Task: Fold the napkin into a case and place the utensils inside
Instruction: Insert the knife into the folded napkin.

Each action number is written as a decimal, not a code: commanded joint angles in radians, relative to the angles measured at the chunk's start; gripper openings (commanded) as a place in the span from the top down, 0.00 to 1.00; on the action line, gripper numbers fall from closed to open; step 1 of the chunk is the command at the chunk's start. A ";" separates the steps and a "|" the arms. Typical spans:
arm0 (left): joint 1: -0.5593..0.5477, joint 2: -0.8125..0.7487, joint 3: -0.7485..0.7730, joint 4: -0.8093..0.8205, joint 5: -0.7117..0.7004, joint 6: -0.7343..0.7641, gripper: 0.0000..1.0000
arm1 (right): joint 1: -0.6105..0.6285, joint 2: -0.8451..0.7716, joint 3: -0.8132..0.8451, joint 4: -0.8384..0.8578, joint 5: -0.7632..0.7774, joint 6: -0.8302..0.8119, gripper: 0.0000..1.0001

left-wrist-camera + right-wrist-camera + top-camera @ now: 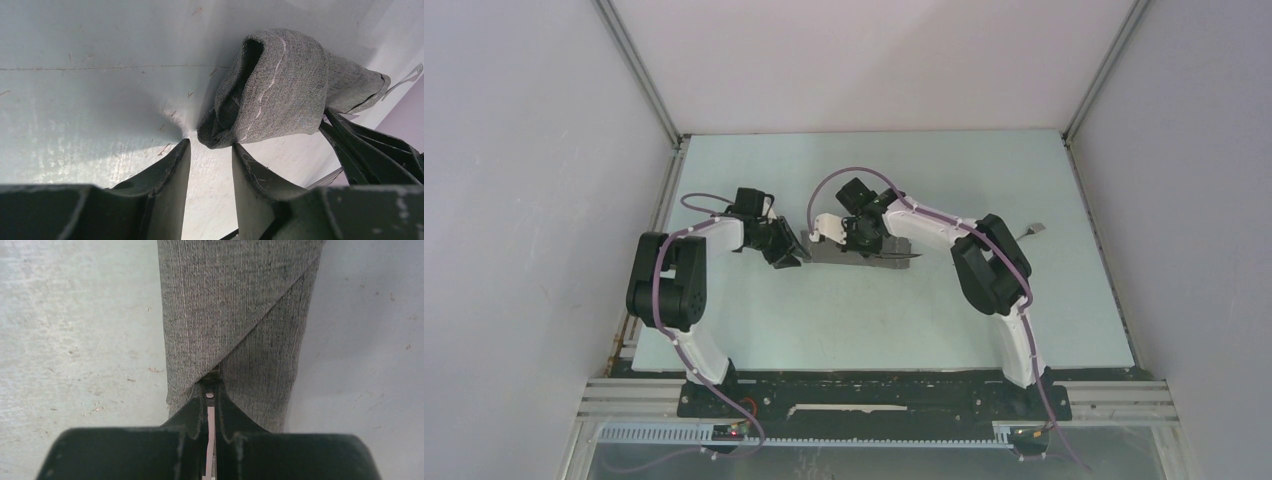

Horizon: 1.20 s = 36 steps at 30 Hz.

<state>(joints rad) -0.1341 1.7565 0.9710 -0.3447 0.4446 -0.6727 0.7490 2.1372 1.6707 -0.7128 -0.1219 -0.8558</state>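
A folded grey napkin case (230, 300) lies on the tabletop (874, 330), the right hand (211, 390) clenched shut on a utensil at its diagonal flap, seemingly tucking it in, while the left hand (210, 145), parted and empty, faces its gaping mouth.

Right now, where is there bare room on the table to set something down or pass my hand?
Widest bare table lies on the napkin's near side, between the left arm and right arm. Another band runs beyond it to the back wall. A narrower strip lies right of the fork. The middle is crowded: left gripper and right gripper meet at the napkin.
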 commanded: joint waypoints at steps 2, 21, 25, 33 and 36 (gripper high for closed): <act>0.000 0.002 0.033 0.019 0.012 0.007 0.60 | 0.027 0.028 0.062 0.023 -0.050 -0.042 1.00; 0.001 -0.004 0.029 0.023 0.017 0.010 0.61 | 0.018 0.001 0.065 -0.005 -0.027 -0.007 0.67; 0.000 -0.001 0.028 0.025 0.019 0.012 0.61 | 0.002 -0.073 -0.019 -0.006 -0.010 -0.014 0.61; 0.000 -0.001 0.027 0.030 0.027 0.009 0.61 | -0.028 -0.114 -0.106 0.013 -0.008 -0.009 0.60; 0.001 0.000 0.027 0.031 0.027 0.010 0.61 | -0.031 -0.116 -0.113 0.016 -0.019 -0.017 0.64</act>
<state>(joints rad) -0.1341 1.7565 0.9710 -0.3378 0.4526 -0.6724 0.7288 2.0789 1.5700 -0.6960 -0.1387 -0.8669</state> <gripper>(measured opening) 0.394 0.386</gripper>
